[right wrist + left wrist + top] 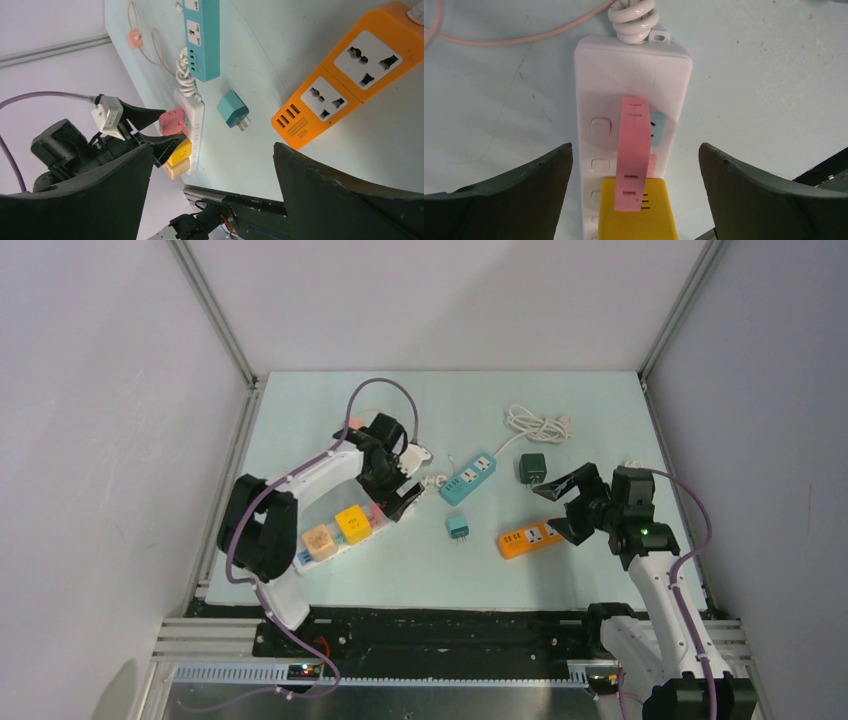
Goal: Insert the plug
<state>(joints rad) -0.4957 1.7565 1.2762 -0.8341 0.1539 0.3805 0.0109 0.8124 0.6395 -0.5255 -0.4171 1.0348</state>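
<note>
Left jaws gape around pink plug point(634, 150) standing in white power strip point(624, 75).

The white power strip point(634, 60) is glossy plastic, the pink plug point(634, 150) matt, the table point(764, 75) faintly scuffed.

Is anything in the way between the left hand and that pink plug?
Nothing visible. The open left hand hangs right over the pink plug, which stands on the white strip next to a yellow plug.

pink plug point(634, 150) stands in white pwr strip point(634, 70), nr cord end
</note>
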